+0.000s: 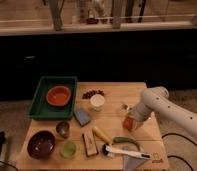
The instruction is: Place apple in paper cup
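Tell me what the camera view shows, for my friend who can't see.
The robot's gripper is down at a small red-orange apple on the right side of a wooden table. A white paper cup stands left of it, near the middle.

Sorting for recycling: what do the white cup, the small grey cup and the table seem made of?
The white cup: matte white, likely paper. The small grey cup: dull sheen, probably metal. The table: pale boards with seams, apparently wood. The tool is at the apple, image-right of the white cup.
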`<act>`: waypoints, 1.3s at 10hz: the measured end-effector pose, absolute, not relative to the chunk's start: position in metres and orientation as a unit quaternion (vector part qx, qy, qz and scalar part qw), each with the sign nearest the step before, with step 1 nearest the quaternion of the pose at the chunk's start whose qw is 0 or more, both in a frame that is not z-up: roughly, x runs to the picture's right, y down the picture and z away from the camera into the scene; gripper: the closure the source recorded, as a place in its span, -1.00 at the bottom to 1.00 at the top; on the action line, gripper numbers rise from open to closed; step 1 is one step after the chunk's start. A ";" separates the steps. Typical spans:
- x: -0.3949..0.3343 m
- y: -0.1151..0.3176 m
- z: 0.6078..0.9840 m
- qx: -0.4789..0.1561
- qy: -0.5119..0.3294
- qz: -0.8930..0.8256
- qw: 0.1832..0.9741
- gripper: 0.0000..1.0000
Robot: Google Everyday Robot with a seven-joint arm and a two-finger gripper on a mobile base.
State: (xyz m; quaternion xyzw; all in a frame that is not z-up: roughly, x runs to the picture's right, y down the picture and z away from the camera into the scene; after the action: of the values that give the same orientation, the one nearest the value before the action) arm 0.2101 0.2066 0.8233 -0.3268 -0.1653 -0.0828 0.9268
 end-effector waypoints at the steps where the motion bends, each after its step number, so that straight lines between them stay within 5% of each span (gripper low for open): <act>1: 0.210 0.206 0.824 -0.325 -0.167 -0.084 0.927 0.70; 3: 0.210 0.205 0.820 -0.321 -0.169 -0.087 0.928 0.98; 13: 0.209 0.173 0.790 -0.304 -0.165 -0.123 0.930 1.00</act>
State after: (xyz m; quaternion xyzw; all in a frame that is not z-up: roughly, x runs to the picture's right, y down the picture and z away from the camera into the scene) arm 0.2093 0.1731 0.7903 -0.3044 -0.1649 -0.1227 0.9301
